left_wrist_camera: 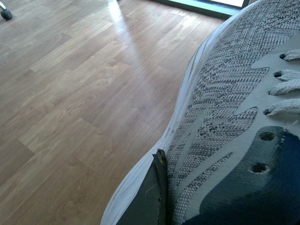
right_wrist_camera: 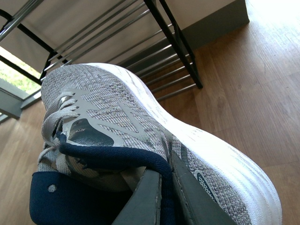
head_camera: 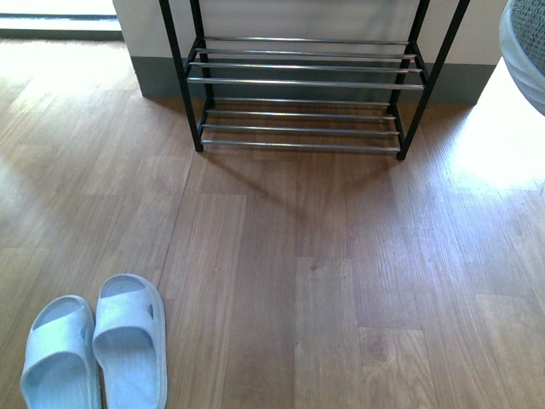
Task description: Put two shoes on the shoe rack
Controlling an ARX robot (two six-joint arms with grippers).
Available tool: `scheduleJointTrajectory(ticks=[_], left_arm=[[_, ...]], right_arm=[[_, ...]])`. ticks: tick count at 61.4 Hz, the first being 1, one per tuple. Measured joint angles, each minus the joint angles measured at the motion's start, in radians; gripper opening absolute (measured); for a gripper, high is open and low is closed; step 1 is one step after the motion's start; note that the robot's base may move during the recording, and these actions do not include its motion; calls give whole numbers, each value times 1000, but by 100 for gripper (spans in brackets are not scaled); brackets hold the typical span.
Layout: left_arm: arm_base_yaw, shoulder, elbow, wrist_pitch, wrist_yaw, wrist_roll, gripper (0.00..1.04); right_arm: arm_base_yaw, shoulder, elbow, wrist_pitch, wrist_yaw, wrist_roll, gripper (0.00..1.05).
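Note:
The shoe rack (head_camera: pixel 302 82), a black frame with chrome rods, stands against the wall at the far centre, and its tiers in view hold nothing. My right gripper (right_wrist_camera: pixel 165 165) is shut on the navy collar of a grey mesh sneaker (right_wrist_camera: pixel 117 112), held in the air with the shoe rack (right_wrist_camera: pixel 154 51) just beyond its toe. A bit of that sneaker (head_camera: pixel 530 51) shows at the front view's upper right edge. My left gripper (left_wrist_camera: pixel 165 161) is shut on the side of the other grey mesh sneaker (left_wrist_camera: pixel 225 108), held above the floor. Two pale blue slide sandals (head_camera: pixel 98 345) lie side by side at the near left.
Wood-plank floor (head_camera: pixel 324 281) stretches between the sandals and the rack. A wall with grey skirting (head_camera: pixel 157 77) runs behind the rack. A small black castor (left_wrist_camera: pixel 5 14) shows on the floor in the left wrist view.

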Motion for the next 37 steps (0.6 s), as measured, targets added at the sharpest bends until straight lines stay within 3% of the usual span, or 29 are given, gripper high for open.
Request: scheduleJointTrajectory(ticks=[37], left_arm=[[0,0,0,0,1,0,2]], right_arm=[[0,0,0,0,1,0,1]])
